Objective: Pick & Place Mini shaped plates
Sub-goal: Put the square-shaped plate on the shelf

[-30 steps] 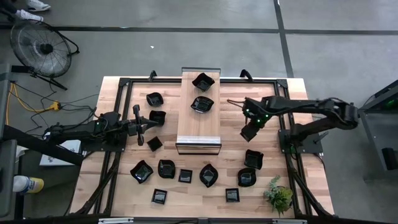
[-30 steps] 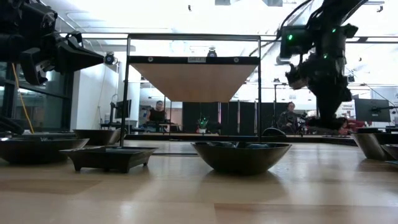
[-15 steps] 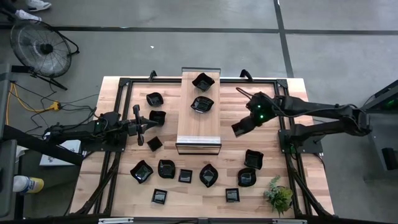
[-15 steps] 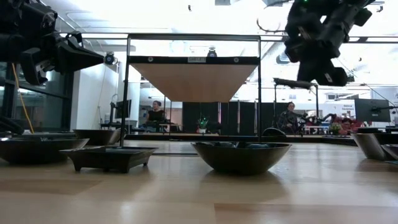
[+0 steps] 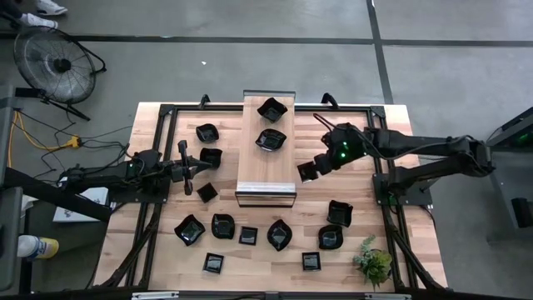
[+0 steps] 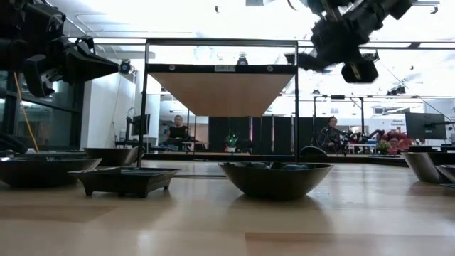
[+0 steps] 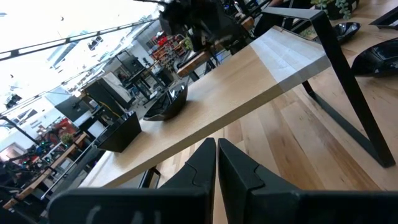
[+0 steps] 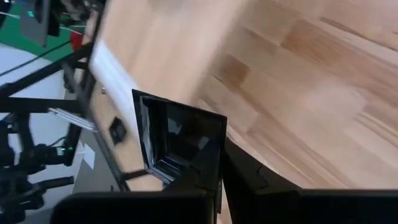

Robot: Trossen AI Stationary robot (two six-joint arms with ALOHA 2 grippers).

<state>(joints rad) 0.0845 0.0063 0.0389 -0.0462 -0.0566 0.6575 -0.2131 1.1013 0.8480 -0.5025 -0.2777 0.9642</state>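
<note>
Your left gripper (image 5: 184, 163) waits pressed together and empty, left of the raised wooden shelf (image 5: 266, 171). Your right gripper (image 5: 310, 171) pinches a square plate (image 8: 180, 140) by its rim, in the air just off the shelf's right edge; the shelf top lies to its left.

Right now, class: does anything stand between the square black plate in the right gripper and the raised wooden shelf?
Nothing visible does. The right gripper, shut on the square black plate, hangs beside the raised wooden shelf, whose near end is bare.
</note>
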